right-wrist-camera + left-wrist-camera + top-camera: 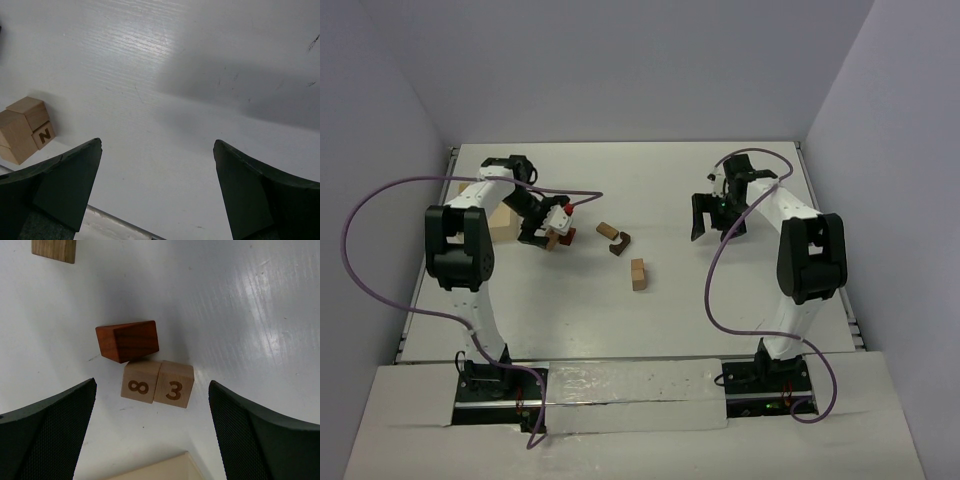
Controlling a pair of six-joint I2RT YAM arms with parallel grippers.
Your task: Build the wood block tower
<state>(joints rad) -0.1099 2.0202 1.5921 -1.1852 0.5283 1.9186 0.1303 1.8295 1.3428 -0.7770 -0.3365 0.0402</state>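
- Saw left end effector [152, 390] spread wide, empty, over 8 block [138, 382] and 3 block [175, 385], touching on the surface [240, 315].
- Saw right end effector [157, 145] gaping too, nothing held.
- Looked smartest to centre on one, avoiding its neighbour.

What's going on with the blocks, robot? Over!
Left gripper open, above 8 block and 3 block, red-brown block beside them. Right gripper open, holding nothing. Arch piece lying loose, unstacked. Nothing blocking.
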